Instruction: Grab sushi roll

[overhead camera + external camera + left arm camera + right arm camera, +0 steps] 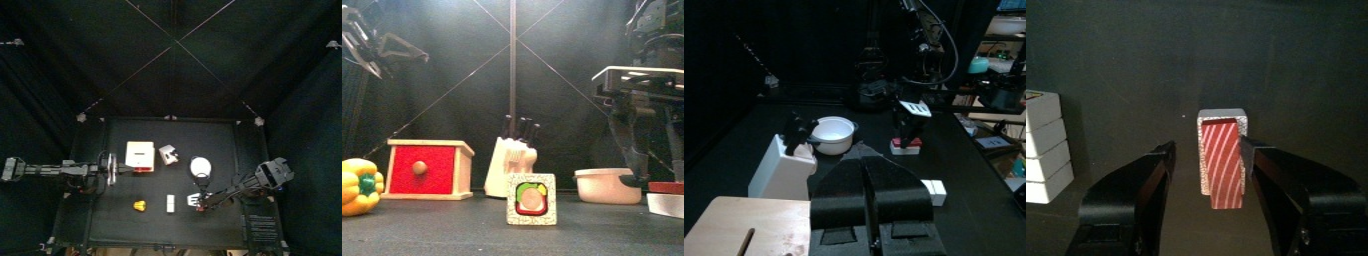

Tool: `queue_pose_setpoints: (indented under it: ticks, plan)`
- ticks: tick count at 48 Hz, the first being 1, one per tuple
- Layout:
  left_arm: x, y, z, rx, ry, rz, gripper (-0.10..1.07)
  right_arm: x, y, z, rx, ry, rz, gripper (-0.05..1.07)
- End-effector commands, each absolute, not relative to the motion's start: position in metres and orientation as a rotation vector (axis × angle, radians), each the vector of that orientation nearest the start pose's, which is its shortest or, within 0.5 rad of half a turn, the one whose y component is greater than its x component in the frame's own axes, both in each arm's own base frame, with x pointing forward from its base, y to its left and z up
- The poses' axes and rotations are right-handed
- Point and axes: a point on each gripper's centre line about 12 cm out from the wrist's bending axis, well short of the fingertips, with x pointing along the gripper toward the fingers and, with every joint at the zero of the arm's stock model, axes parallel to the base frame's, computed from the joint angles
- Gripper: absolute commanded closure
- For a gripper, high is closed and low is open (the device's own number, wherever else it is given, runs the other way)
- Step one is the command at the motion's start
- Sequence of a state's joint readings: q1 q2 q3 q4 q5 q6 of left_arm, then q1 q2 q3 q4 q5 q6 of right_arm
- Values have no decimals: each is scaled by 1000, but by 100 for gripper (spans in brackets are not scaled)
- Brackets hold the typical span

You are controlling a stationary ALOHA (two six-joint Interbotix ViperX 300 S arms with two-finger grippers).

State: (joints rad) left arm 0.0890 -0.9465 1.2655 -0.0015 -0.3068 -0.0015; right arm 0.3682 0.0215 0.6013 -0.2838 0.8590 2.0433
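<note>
From above, we see the sushi roll (171,203), a narrow white oblong, lying on the black surface (120,225) between a yellow bell pepper (139,205) and the right claw (198,202). The left claw (130,170) rests at the left by a wooden box (140,155).

From the front, we see the roll standing on edge at the middle. Its rind is pale and speckled, and a red and yellow filling shows in its flat face. Behind it stand the red-fronted box, a chunky white knife block (510,165) and a smooth white bowl (607,185).

The left wrist camera shows that claw's jaws closed on nothing.

The right wrist camera shows that claw's jaws spread wide on either side of a red-striped slab on a white block (1221,160), gripping nothing. The roll lies just beside them at the frame's edge.

We judge the claw to be lined up over the wrong piece. To do this step well, we would shift it across to the roll and centre the jaws on the narrow sides. We would then lower it until the tips nearly reach the surface and close gently, since the roll looks like hard, slick plastic that could tip or skid.
</note>
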Motion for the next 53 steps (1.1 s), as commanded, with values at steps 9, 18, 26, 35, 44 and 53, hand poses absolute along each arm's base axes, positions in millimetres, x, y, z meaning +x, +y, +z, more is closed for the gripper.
queue_pose_setpoints:
  ticks: [9,18,26,35,44,53]
  plan:
    - [195,18,259,-6,1,91,100,306,90,162,1151,951,-1045,15]
    - [195,18,259,-6,1,91,100,311,91,174,1168,920,-1004,15]
    - [195,18,259,-4,0,91,100,328,96,183,1177,891,-962,15]
    - [195,18,259,-5,1,93,100,352,99,194,1166,829,-883,15]
    - [195,18,259,-5,1,95,100,375,100,191,1153,799,-851,15]
    - [195,18,259,-3,1,95,100,400,100,175,1163,791,-833,16]
